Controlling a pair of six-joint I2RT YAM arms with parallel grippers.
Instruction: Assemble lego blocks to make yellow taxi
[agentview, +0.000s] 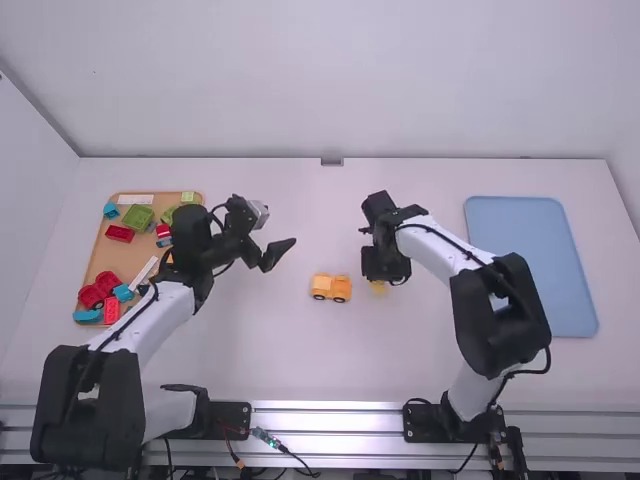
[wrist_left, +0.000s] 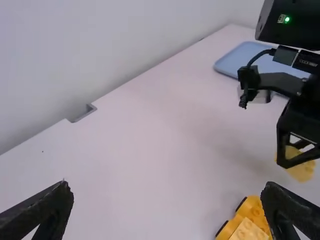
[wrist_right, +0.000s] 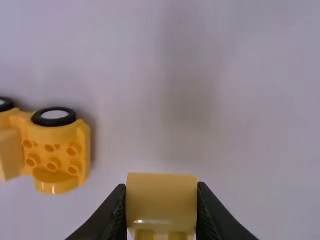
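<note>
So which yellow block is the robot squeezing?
The loose yellow block, pinched in the right gripper. The other yellow block isn't held: it sits on the yellow wheeled base on the table.

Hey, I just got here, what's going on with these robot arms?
The right gripper holds a yellow block between its fingers, beside the yellow car base on the white table. The left gripper hangs open on the other side of the base. The held block isn't on the base yet, so the taxi is unfinished.
</note>
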